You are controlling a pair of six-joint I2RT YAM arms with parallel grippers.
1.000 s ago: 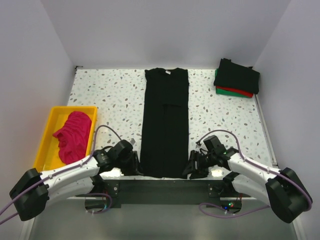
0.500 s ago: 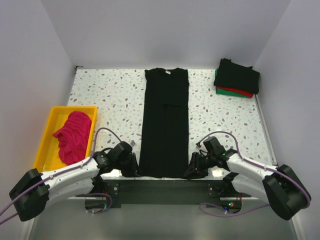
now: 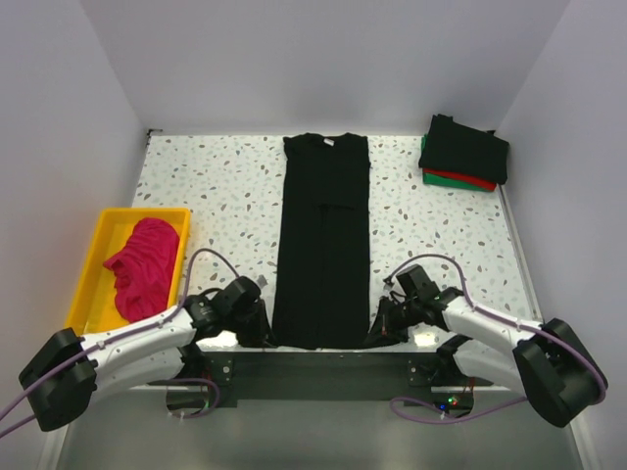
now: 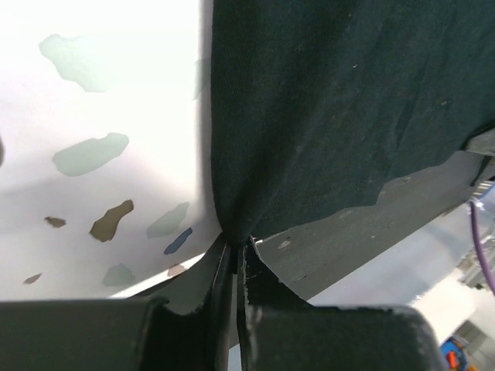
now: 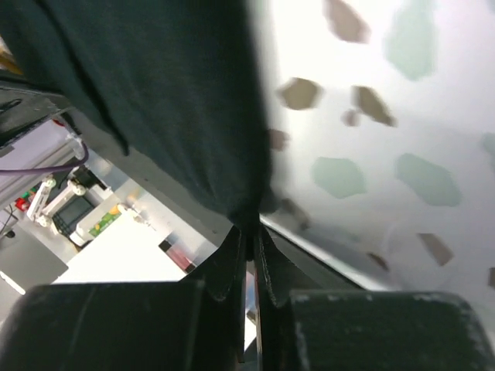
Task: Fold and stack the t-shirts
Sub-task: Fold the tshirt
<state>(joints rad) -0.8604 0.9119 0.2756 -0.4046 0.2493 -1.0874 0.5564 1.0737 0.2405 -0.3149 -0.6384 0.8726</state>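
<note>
The left arm [image 3: 127, 345], to the left of the dark mounting bar [image 3: 323, 370], and the right arm [image 3: 495, 333], to the right of it, are built alike: glossy white tubular links run between bulky, rounded black joint housings. A thin lilac cable [image 3: 204, 255] loops above each arm's forward end. More purple cable [image 3: 431, 419] trails below the bar, beside a small board [image 3: 451, 401] with red and green lights. The left pincer [image 3: 260, 328] and right pincer [image 3: 382, 331] are matte black. Up close, their fingers [image 4: 203, 286] are dark grey wedges that taper to thin tips from blocky black bodies.
</note>
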